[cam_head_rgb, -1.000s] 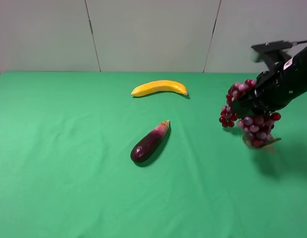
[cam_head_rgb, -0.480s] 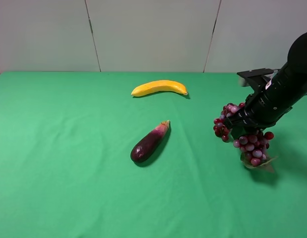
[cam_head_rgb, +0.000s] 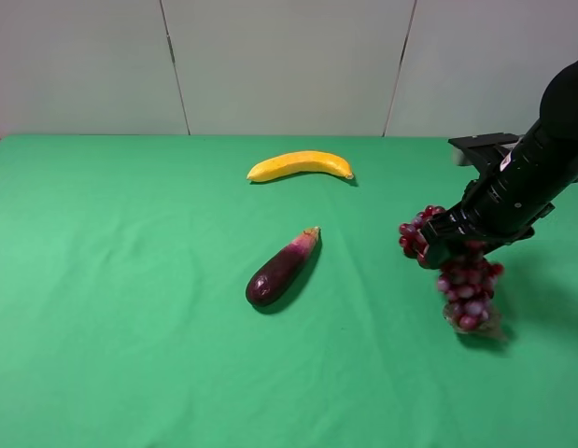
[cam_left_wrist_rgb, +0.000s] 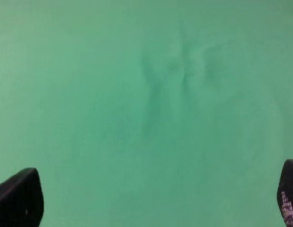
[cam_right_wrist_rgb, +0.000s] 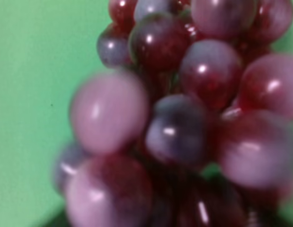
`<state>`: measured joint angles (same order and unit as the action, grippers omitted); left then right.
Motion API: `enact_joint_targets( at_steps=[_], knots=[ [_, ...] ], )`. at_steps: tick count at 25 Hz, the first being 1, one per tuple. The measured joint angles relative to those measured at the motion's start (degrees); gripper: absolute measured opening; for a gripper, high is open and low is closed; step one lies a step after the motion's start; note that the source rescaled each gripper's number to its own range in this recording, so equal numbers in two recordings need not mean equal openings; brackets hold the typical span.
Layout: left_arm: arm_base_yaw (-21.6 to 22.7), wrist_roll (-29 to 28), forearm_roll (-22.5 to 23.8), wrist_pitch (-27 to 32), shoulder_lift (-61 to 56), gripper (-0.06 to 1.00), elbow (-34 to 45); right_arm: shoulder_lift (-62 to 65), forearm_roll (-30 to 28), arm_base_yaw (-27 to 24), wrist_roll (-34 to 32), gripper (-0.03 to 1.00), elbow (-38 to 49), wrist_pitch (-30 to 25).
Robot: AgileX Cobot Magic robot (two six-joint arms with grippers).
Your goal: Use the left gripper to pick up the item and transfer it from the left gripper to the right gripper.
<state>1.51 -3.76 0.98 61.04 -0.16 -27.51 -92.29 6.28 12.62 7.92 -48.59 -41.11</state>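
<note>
A bunch of red-purple grapes [cam_head_rgb: 464,282] hangs from my right gripper [cam_head_rgb: 451,245] at the right of the green table; its lower end is at or just above the cloth. The right gripper is shut on the bunch. In the right wrist view the grapes [cam_right_wrist_rgb: 174,123] fill the picture and hide the fingers. My left gripper [cam_left_wrist_rgb: 153,201] is out of the exterior high view. In the left wrist view its two dark fingertips [cam_left_wrist_rgb: 18,196] stand wide apart over bare green cloth, open and empty.
A yellow banana [cam_head_rgb: 300,165] lies at the back middle of the table. A dark purple eggplant [cam_head_rgb: 282,268] lies at an angle in the middle. A pale panelled wall [cam_head_rgb: 289,65] stands behind the green table [cam_head_rgb: 130,308].
My right arm has come down and slightly left with the grapes, from well above the table to just over the cloth. The banana and the eggplant have not moved.
</note>
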Motion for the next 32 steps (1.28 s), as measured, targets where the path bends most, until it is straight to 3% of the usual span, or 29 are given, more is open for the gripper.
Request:
enact_joint_targets(
  at_steps=[2,5,12,21,32],
  knots=[
    [0.0,0.0,0.0,0.0,0.0,1.0,0.0,0.0,0.0,0.0,-0.91,0.91,0.0,0.06],
    [0.0,0.0,0.0,0.0,0.0,1.0,0.0,0.0,0.0,0.0,-1.45,0.98,-0.05,0.18],
    [0.0,0.0,0.0,0.0,0.0,1.0,0.0,0.0,0.0,0.0,-1.76,1.0,-1.84,-2.05],
    [0.0,0.0,0.0,0.0,0.0,1.0,0.0,5.48,-0.18,0.0,-2.09,1.0,-8.9,-12.38],
    [0.0,0.0,-0.06,0.0,0.0,1.0,0.0,21.69,-0.56,0.0,-4.77,1.0,-9.22,-24.66]
  ],
)
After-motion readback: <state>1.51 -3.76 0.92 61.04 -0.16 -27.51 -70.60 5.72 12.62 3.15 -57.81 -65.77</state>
